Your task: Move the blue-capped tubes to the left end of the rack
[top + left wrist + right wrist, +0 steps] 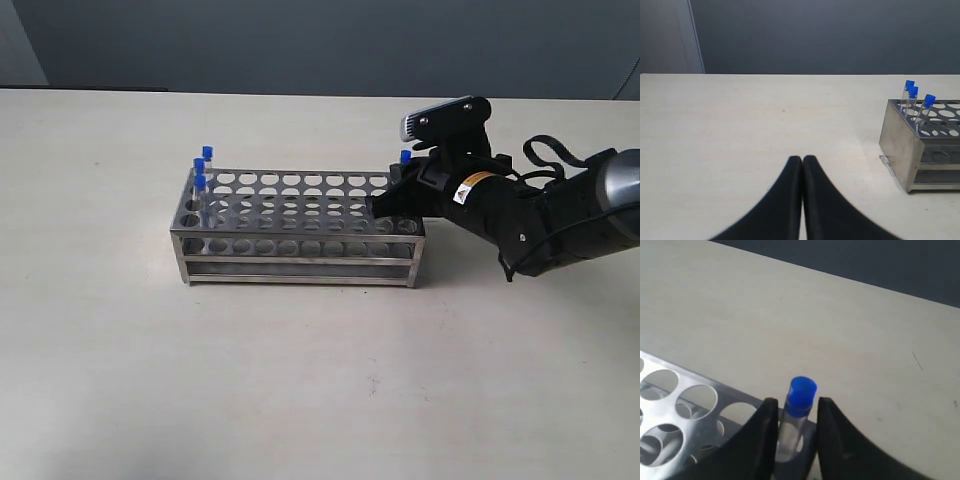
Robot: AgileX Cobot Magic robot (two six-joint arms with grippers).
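The silvery rack stands in the middle of the table. Three blue-capped tubes stand in holes at its left end, also seen in the left wrist view as blue-capped tubes in the rack. A fourth blue-capped tube stands in a hole at the right end. My right gripper is open and straddles this tube, one finger on each side just below the cap, with a thin gap showing. My left gripper is shut and empty, over bare table well left of the rack.
The rack's perforated top plate has many unfilled holes between the two ends. The pale table runs to a dark wall behind. The right arm reaches in from the right edge.
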